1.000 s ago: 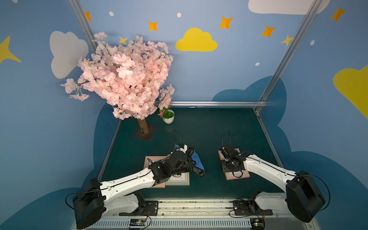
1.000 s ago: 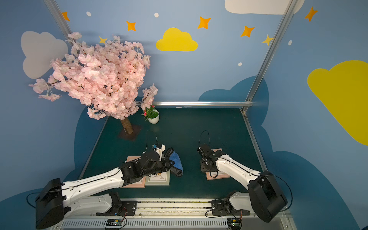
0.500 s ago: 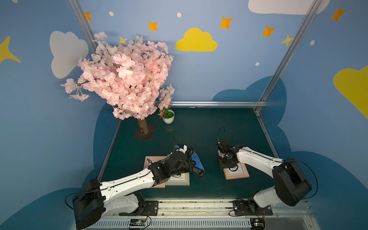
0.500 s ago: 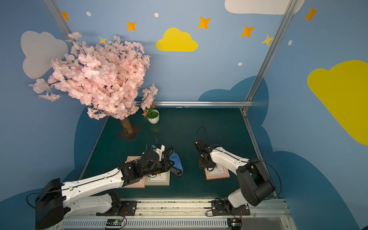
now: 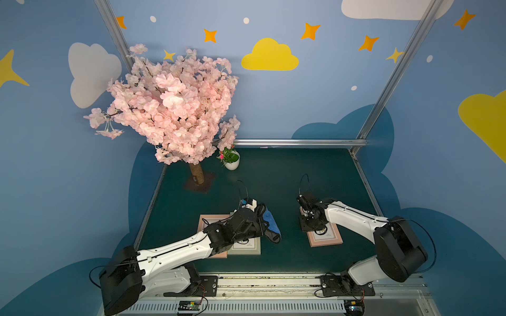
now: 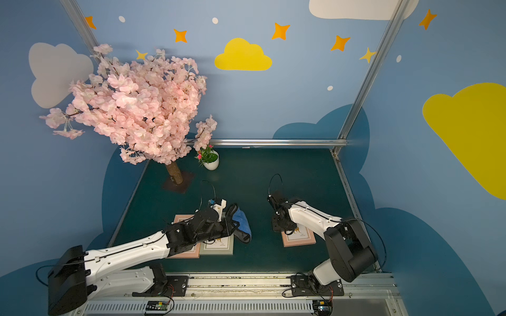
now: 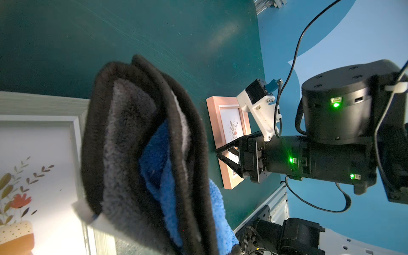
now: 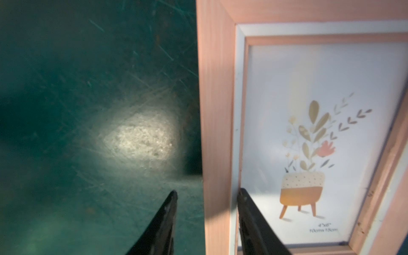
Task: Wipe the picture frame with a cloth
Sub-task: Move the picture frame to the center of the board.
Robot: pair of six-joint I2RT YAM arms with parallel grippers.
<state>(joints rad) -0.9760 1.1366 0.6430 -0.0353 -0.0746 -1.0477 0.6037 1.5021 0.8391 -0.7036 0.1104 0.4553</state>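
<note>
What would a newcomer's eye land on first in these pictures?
The pink artificial blossom tree at the far left corner of the dark green table. Nearer, the left end effector grips a plush blue-and-black cloth beside a grey picture frame, while the right end effector stands open astride one side of a pink wooden picture frame.

The dark green tabletop (image 5: 273, 177) carries a pink blossom tree (image 5: 175, 109) (its trunk on a brown square base) in the far left corner, with a small white plant pot (image 5: 232, 163) just beside it. Nearer the front lie a pink picture frame (image 5: 209, 221) and a grey picture frame (image 5: 246, 248) side by side on the left. A second pink frame (image 5: 327, 237) lies well apart on the right.
</note>
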